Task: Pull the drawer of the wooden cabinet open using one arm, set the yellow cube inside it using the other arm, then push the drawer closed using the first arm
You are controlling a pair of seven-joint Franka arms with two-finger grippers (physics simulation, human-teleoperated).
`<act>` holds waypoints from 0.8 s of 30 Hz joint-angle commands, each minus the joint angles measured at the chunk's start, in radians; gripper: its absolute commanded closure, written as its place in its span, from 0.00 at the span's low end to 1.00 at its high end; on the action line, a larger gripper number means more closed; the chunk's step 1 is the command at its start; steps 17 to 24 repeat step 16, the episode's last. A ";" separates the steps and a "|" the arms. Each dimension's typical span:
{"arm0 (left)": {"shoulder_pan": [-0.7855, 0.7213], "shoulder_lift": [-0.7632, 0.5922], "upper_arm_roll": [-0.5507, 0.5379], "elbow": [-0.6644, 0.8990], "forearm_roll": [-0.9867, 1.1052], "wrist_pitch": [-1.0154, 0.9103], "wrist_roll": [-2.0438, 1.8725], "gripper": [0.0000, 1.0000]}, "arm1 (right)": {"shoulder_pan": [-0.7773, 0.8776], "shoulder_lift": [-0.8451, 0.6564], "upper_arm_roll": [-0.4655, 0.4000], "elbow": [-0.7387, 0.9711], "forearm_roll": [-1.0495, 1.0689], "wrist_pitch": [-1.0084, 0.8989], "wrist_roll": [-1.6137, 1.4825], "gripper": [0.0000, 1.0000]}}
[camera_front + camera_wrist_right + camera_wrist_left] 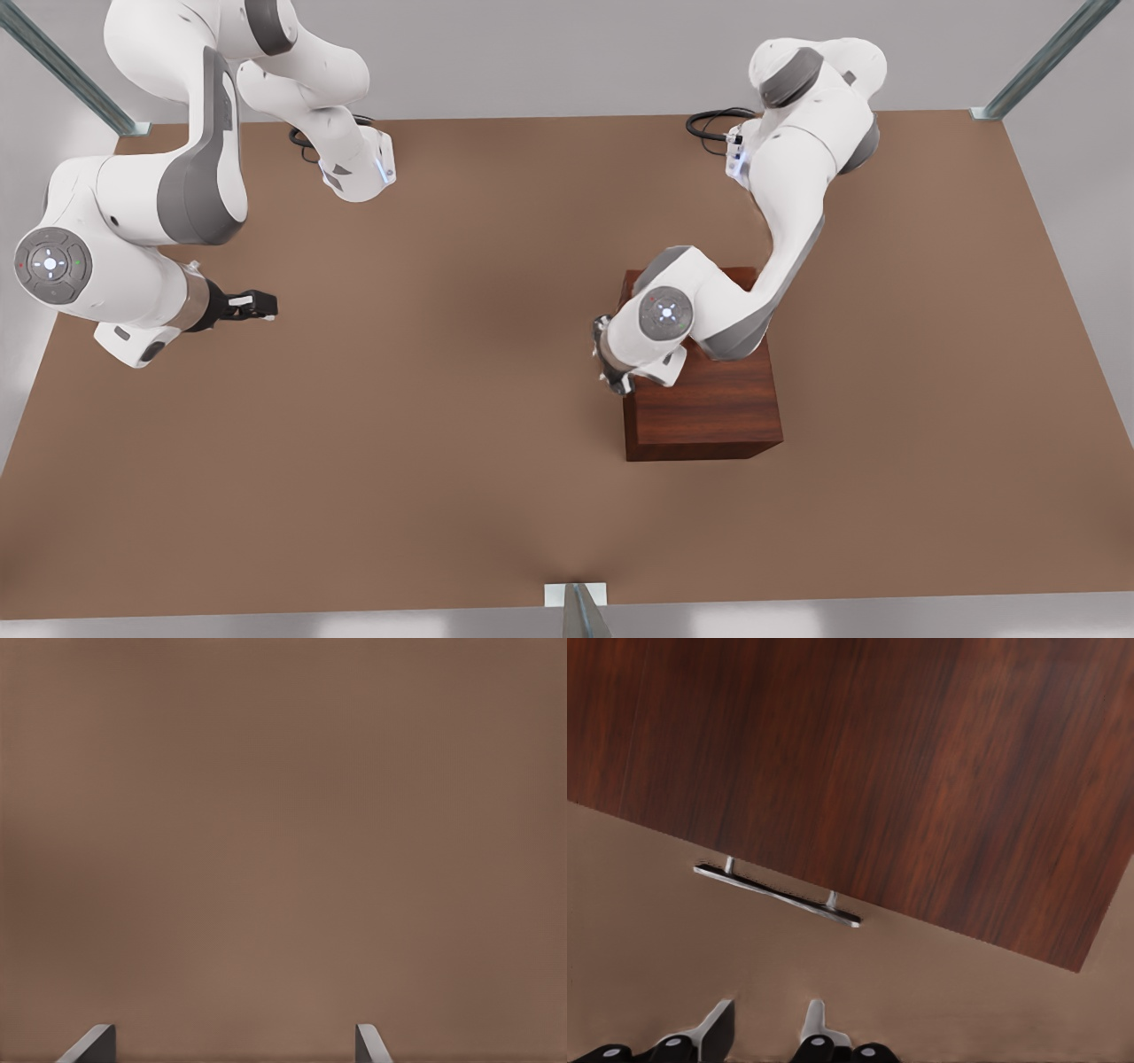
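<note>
I see the dark reddish-brown wooden cabinet at about 4 o'clock on the brown desk, its thin silver bar handle facing 9 o'clock. My left pincer hangs just before that handle, fingers slightly parted, holding nothing, arm bent over the cabinet. My right pincer waits wide open at 9 o'clock, arm folded.

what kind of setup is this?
Likely a simulated tabletop test cell: a plain brown table with metal frame struts at its edges, two white robot arms, and one dark reddish-brown wooden cabinet.
</note>
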 commanded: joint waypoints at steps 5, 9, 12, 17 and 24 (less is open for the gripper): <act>0.262 -0.346 0.158 -0.077 0.116 -0.524 2.756 0.00 | 0.001 -0.010 -0.003 0.005 -0.001 0.000 0.007 0.00; 0.033 -0.532 0.533 -0.216 -0.233 -0.382 2.579 0.00 | -0.002 -0.021 -0.005 0.004 0.001 0.000 0.007 0.00; 0.044 -0.535 0.527 -0.216 -0.144 -0.410 3.106 0.00 | -0.002 -0.021 -0.005 0.002 0.002 0.000 0.009 0.00; 0.042 -0.520 0.496 -0.219 -0.191 -0.412 2.511 0.00 | -0.002 -0.021 -0.005 0.002 0.002 0.000 0.007 0.00; 0.042 -0.520 0.496 -0.219 -0.191 -0.412 2.511 0.00 | -0.002 -0.021 -0.005 0.002 0.002 0.000 0.007 0.00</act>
